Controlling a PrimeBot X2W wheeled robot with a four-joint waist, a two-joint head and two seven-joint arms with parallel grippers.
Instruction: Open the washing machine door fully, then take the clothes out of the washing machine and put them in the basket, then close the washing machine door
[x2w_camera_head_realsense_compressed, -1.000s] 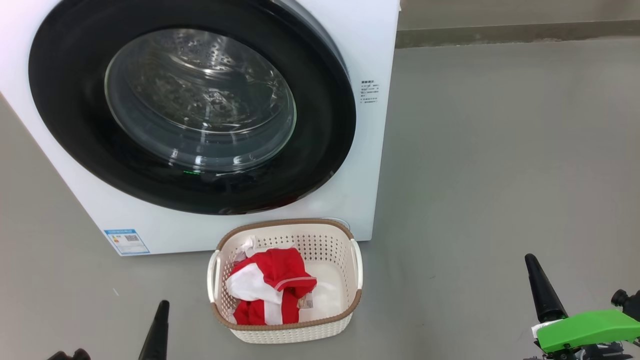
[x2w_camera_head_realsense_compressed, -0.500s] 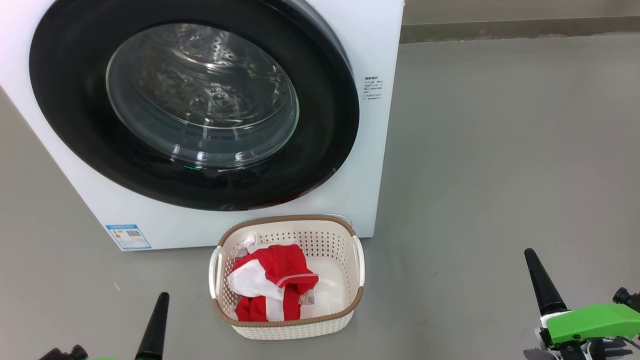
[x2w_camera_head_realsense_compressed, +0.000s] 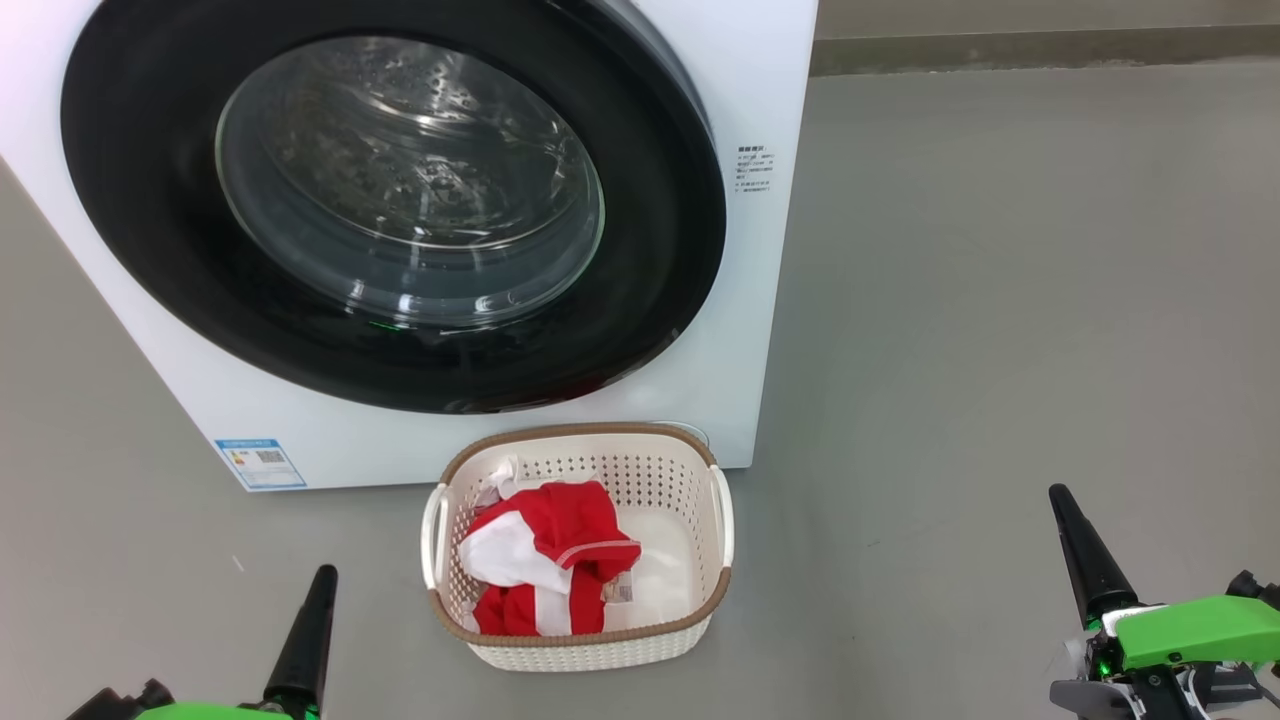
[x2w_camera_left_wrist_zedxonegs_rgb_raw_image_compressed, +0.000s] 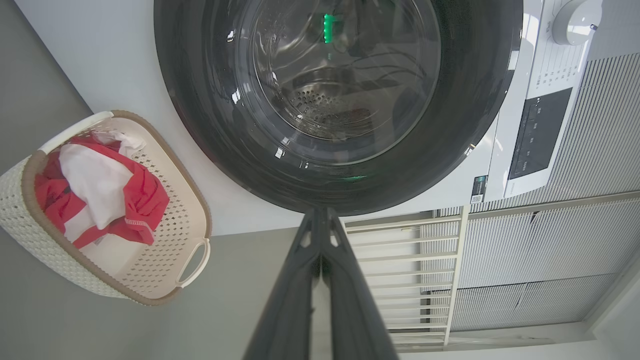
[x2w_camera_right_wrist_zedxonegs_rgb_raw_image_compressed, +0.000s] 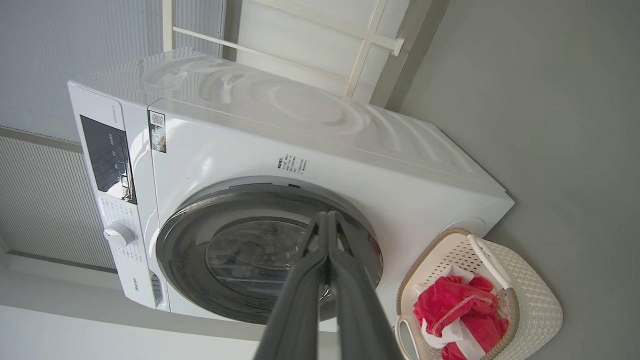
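The white washing machine (x2w_camera_head_realsense_compressed: 745, 300) stands before me with its round black door (x2w_camera_head_realsense_compressed: 650, 250) closed flat against its front; the steel drum shows through the glass. On the floor just in front sits the cream basket (x2w_camera_head_realsense_compressed: 715, 610) holding the red and white clothes (x2w_camera_head_realsense_compressed: 555, 555). My left gripper (x2w_camera_head_realsense_compressed: 322, 578) is shut and empty at the lower left, apart from the basket. Shut and empty too, my right gripper (x2w_camera_head_realsense_compressed: 1058, 495) hangs at the lower right over bare floor. In the wrist views, the left gripper (x2w_camera_left_wrist_zedxonegs_rgb_raw_image_compressed: 320, 214) and the right gripper (x2w_camera_right_wrist_zedxonegs_rgb_raw_image_compressed: 327, 216) have their fingers pressed together, pointing toward the door (x2w_camera_left_wrist_zedxonegs_rgb_raw_image_compressed: 450, 125) (x2w_camera_right_wrist_zedxonegs_rgb_raw_image_compressed: 190, 235).
Grey floor (x2w_camera_head_realsense_compressed: 1000, 300) spreads to the right of the machine. A wall base (x2w_camera_head_realsense_compressed: 1040, 45) runs along the back. A white rail frame (x2w_camera_left_wrist_zedxonegs_rgb_raw_image_compressed: 400, 260) and ribbed wall panels (x2w_camera_left_wrist_zedxonegs_rgb_raw_image_compressed: 550, 240) stand beside the machine. The control panel and dial (x2w_camera_right_wrist_zedxonegs_rgb_raw_image_compressed: 117, 232) sit on the machine's front.
The head view has shifted slightly, so machine and basket sit a bit higher. Both grippers rose a little in the view and stay shut.
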